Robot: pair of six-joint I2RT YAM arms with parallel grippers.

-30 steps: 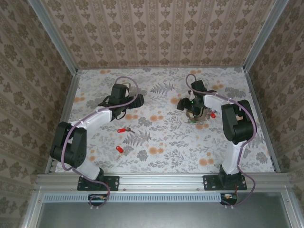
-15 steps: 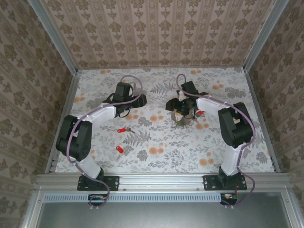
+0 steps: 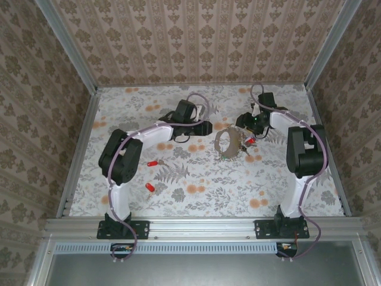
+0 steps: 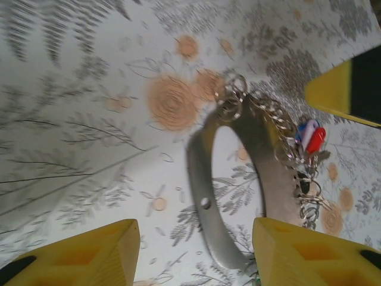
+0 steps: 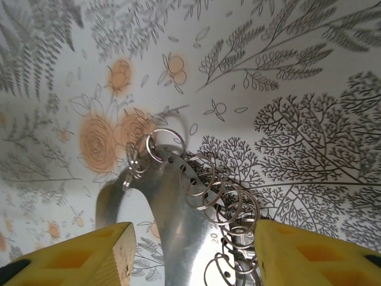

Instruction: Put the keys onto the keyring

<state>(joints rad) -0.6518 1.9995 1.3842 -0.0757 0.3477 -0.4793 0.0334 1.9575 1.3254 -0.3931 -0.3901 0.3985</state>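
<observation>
Grey metal forms the keyring point(image 4: 265, 179), a band curled into a loop with a chain of wire rings along one side; it is found on the floral desk point(image 3: 196, 196) near the middle, between the two arm tips. The left fingers point(image 4: 77, 253) are held roughly half open, above the desk to the left of the loop; nothing is gripped, and the band is not touched. The right fingers point(image 5: 315, 253) are likewise parted about halfway, with nothing between them; the rings are seen just beside one finger, but no grip is shown. In the left wrist view one right finger is seen at the upper right, apart from the keyring. Keys point(image 4: 311, 136) with a blue head and a red head are seen among the rings; two red keys point(image 3: 153, 162) are seen lying on the desk well apart from the keyring, towards the left arm, one nearer the base than the other.
</observation>
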